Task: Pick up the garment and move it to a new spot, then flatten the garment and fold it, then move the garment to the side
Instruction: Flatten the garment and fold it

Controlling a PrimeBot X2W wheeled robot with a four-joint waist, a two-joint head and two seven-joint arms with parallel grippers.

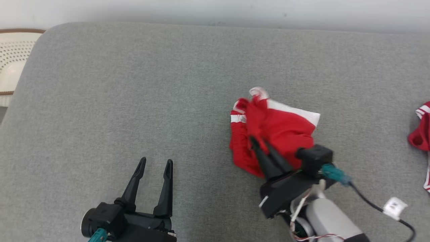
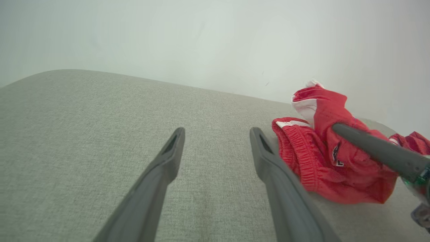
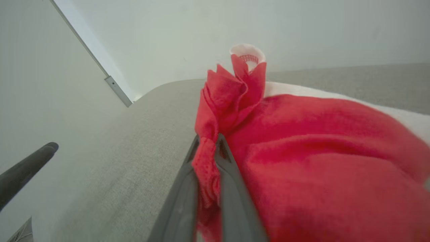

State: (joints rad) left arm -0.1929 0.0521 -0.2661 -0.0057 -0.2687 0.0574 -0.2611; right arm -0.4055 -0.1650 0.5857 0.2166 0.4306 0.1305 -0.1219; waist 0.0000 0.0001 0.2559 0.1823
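The garment [image 1: 275,129] is a crumpled pair of red shorts with white trim, bunched up right of centre on the grey cushion [image 1: 134,101]. My right gripper [image 1: 258,143] is shut on a fold of the garment [image 3: 302,151]; red mesh is pinched between its two fingers [image 3: 183,201]. The cloth stands up in a peak above the grip. My left gripper [image 1: 156,162] rests open at the lower left, well clear of the shorts, nothing between its fingers. In the left wrist view the garment [image 2: 322,161] lies to the right of my left gripper [image 2: 216,132], with a right finger [image 2: 376,149] across it.
A second red and white garment [image 1: 421,131] lies at the cushion's right edge. A white perforated object [image 1: 13,60] with a brown rim sits off the cushion's far left corner. A pale wall runs behind the cushion. A cable with a white tag [image 1: 394,206] trails from my right wrist.
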